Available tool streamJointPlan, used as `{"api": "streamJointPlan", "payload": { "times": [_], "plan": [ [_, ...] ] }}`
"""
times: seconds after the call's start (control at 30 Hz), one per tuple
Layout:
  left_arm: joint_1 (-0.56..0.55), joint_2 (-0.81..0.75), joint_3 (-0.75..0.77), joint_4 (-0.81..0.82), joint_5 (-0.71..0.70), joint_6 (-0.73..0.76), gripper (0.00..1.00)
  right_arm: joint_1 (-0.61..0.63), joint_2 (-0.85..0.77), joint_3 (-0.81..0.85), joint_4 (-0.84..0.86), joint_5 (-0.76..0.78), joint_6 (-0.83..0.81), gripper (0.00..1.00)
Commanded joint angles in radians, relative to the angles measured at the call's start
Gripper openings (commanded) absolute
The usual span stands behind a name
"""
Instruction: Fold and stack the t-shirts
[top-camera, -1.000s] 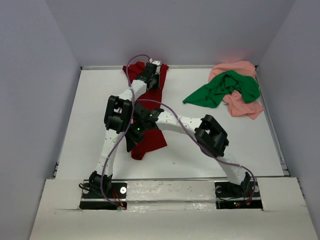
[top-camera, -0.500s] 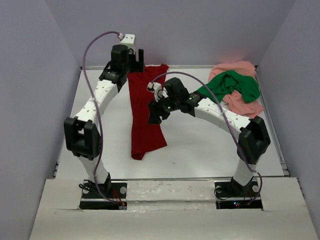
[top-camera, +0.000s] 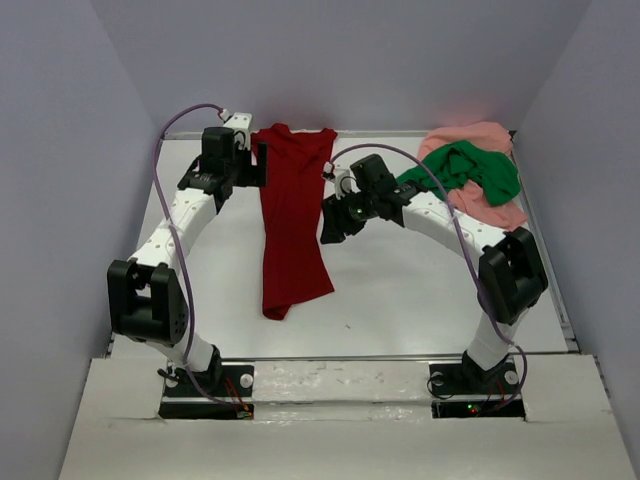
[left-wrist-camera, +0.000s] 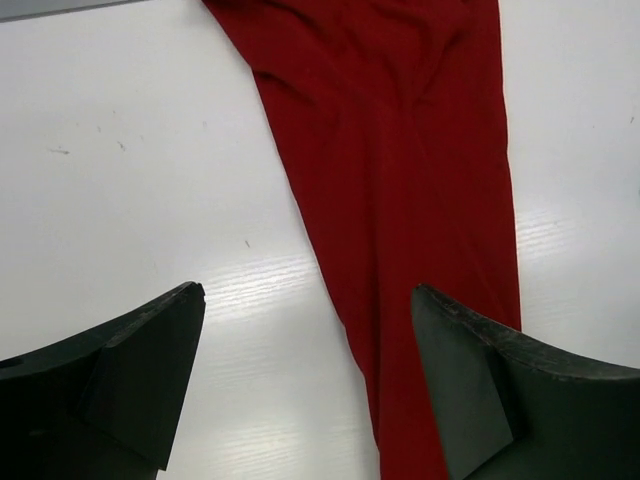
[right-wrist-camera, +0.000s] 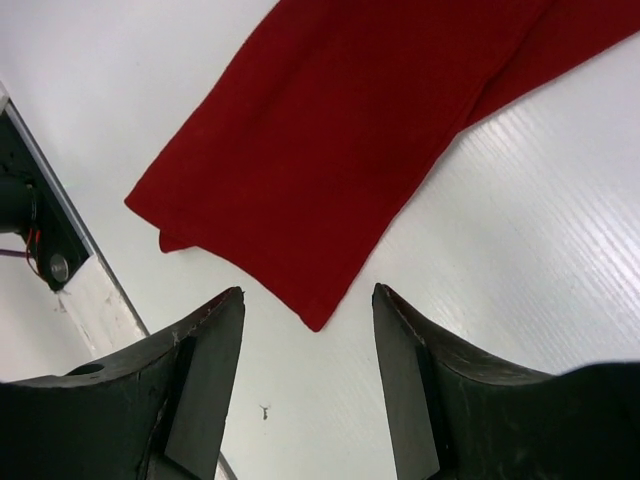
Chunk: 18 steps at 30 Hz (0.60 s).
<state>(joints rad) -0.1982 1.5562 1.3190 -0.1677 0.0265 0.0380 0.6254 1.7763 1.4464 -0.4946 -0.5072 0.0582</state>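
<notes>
Hovering clear of the bench (top-camera: 400, 290): left hand (left-wrist-camera: 308, 300) spread wide, empty, above the red shirt (top-camera: 292, 220), which lies as a long strip left of centre. Right hand (right-wrist-camera: 308, 295) part-open, empty, by its right edge. Green shirt (top-camera: 455, 175) heaped on pink shirt (top-camera: 490, 212), far right corner.

Both arms up; L claw (left-wrist-camera: 308, 300) wide open, R claw (right-wrist-camera: 308, 296) open.

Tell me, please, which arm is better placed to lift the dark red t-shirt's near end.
Right, probably: the right gripper is open beside the dark red t-shirt's middle, facing that end; the left gripper is by the far end.
</notes>
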Motion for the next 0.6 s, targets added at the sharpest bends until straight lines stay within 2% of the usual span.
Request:
{"api": "streamJointPlan", "payload": {
  "times": [0.0, 0.13, 0.27, 0.57],
  "plan": [
    [0.016, -0.041, 0.005, -0.009, 0.067, 0.028, 0.94, -0.018, 0.006, -0.033, -0.012, -0.065, 0.009, 0.60],
    [0.016, -0.018, -0.021, -0.029, 0.121, 0.014, 0.94, -0.067, 0.043, -0.069, -0.012, -0.147, 0.034, 0.61],
    [0.017, 0.013, -0.026, -0.036, 0.138, 0.011, 0.94, -0.125, 0.153, -0.098, -0.006, -0.264, 0.078, 0.62],
    [0.017, 0.025, -0.035, -0.026, 0.151, 0.002, 0.94, -0.125, 0.270, -0.093, 0.016, -0.405, 0.120, 0.61]
  ]
}}
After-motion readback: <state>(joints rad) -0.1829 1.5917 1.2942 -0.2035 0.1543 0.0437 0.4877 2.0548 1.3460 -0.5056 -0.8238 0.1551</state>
